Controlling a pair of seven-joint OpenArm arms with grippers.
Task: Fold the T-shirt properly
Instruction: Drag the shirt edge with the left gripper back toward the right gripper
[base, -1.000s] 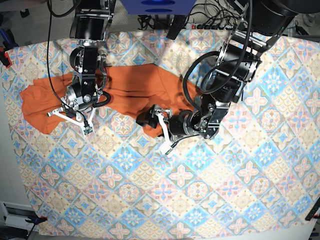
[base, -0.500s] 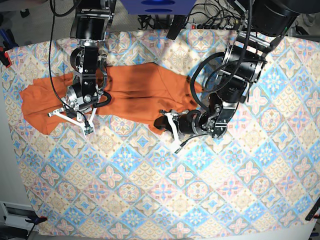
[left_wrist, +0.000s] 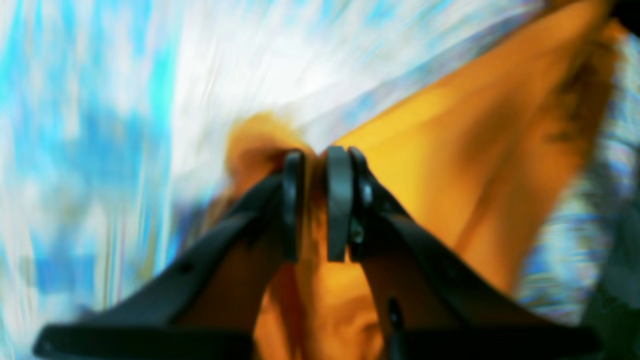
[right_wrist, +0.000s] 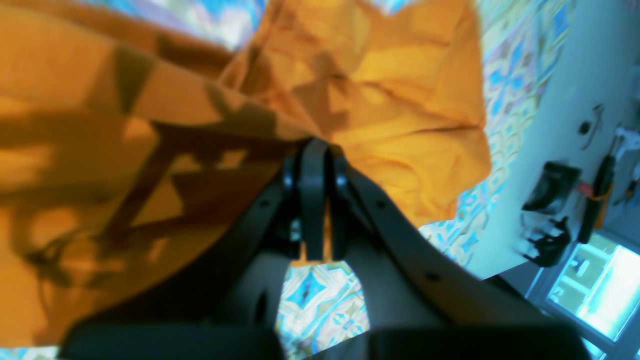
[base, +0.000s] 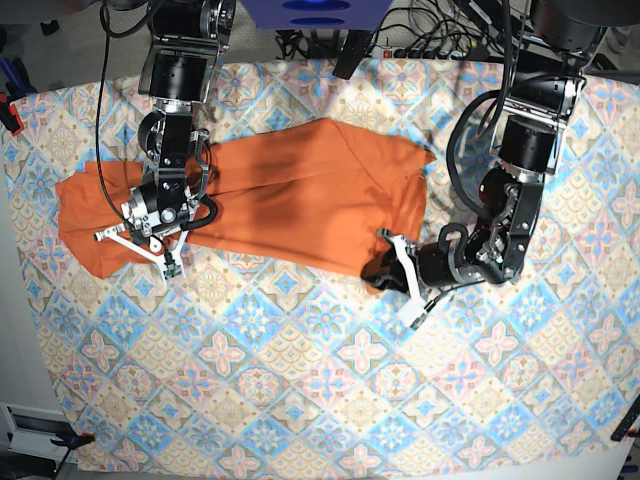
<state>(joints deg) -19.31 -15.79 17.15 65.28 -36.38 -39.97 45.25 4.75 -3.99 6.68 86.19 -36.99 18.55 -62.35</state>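
Note:
The orange T-shirt (base: 290, 195) lies stretched out across the back half of the tile-patterned cloth (base: 300, 380). My left gripper (base: 388, 270) is at the shirt's near right corner. In the blurred left wrist view its fingers (left_wrist: 340, 200) are pinched on a fold of the T-shirt (left_wrist: 450, 150), so the left gripper (left_wrist: 315, 165) is shut on it. My right gripper (base: 138, 243) sits at the shirt's near left edge. In the right wrist view that right gripper (right_wrist: 315, 155) is shut with a thin edge of the T-shirt (right_wrist: 390, 90) between the pads.
The patterned cloth covers the whole table; its near edge (base: 350, 470) runs along the bottom. Cables and dark gear lie beyond the left edge, near the front. A red clamp (base: 10, 115) holds the cloth at the far left. Both arms stand over the back half.
My left gripper closed on the shirt's near edge and pulled it to the right, spreading the shirt wider and flatter. The right gripper stayed shut on the left edge, barely moving.

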